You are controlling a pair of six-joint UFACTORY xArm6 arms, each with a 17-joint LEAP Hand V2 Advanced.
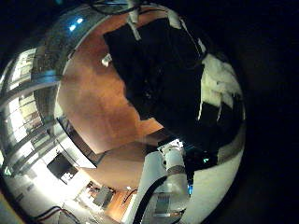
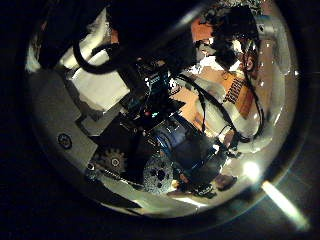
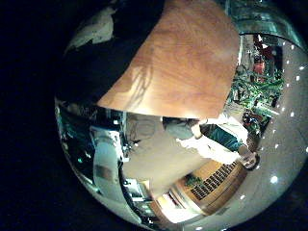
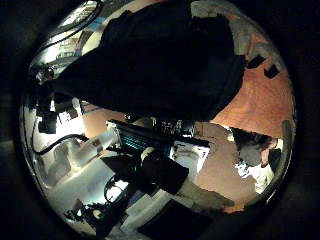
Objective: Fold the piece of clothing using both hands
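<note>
One thing to fold here: a dark, soft piece of clothing (image 1: 154, 65). Lies on a flat, brown wooden surface (image 1: 93, 107). Looks almost black all over. Not smooth and not neat: bunched up in lumps, with deep creases and a wobbly edge against the bare wood. Shows a few small pale bits near one edge, too tiny to tell what. Covers only part of the surface, with plenty of bare wood beside it.

In the left little finger side palm view, white blocky parts of the left robot hand (image 1: 217, 86) right over the dark cloth, seemingly against it. Cannot tell whether clenched, released or grasping the cloth. In the left thumb side palm view, mostly that robot hand's own black and geared parts, with just slivers of wood behind.

In the right thumb side palm view, the same dark cloth filling much of the picture, so very close to the right robot hand (image 4: 150, 165). Hangs or lies in big soft folds there; hard to say which. Bare wood beside it. In the right little finger side palm view, dark cloth again over one end of the wood, with a curved edge. For the right robot hand too, cannot tell: clenched, released or grasping.
</note>
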